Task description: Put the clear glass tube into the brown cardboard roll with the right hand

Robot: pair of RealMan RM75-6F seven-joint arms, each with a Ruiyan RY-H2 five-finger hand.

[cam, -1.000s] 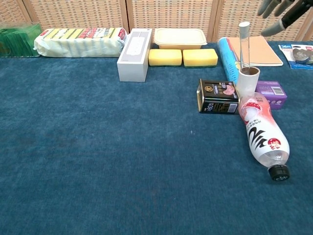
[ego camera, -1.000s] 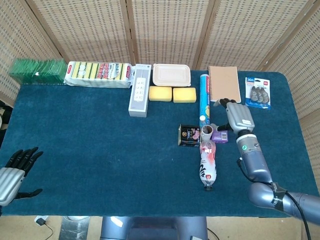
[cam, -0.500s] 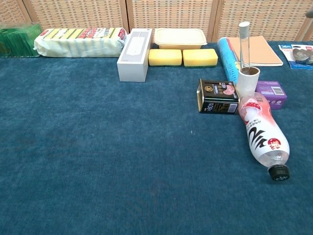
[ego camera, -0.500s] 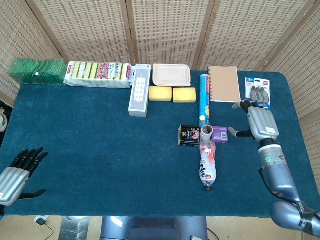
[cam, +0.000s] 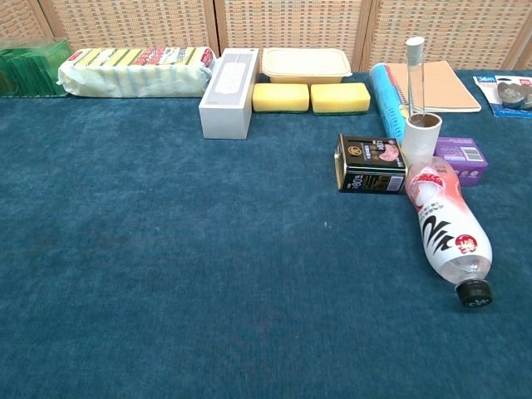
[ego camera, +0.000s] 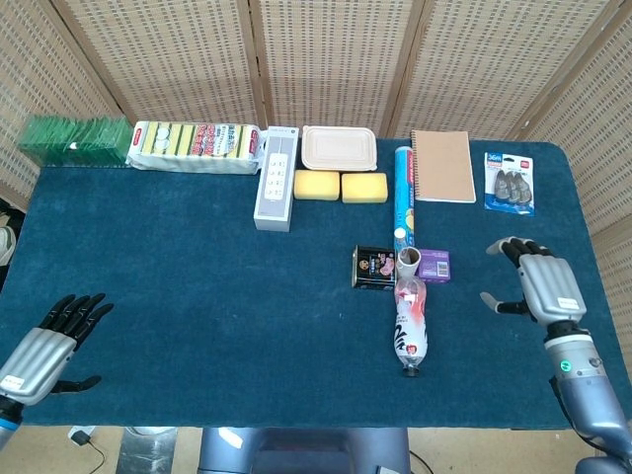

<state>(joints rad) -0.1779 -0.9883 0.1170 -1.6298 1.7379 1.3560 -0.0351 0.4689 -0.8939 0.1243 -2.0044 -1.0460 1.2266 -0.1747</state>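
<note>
The right hand [ego camera: 538, 286] hangs empty with fingers spread, well to the right of the brown cardboard roll [cam: 421, 139], because the clear glass tube [cam: 414, 75] already stands upright inside that roll.

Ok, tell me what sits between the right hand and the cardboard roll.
In the head view, only the small purple box lies between the right hand and the cardboard roll; the remainder is bare cloth.

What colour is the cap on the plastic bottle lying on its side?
Black; the cap on the plastic bottle shows best in the chest view.
</note>
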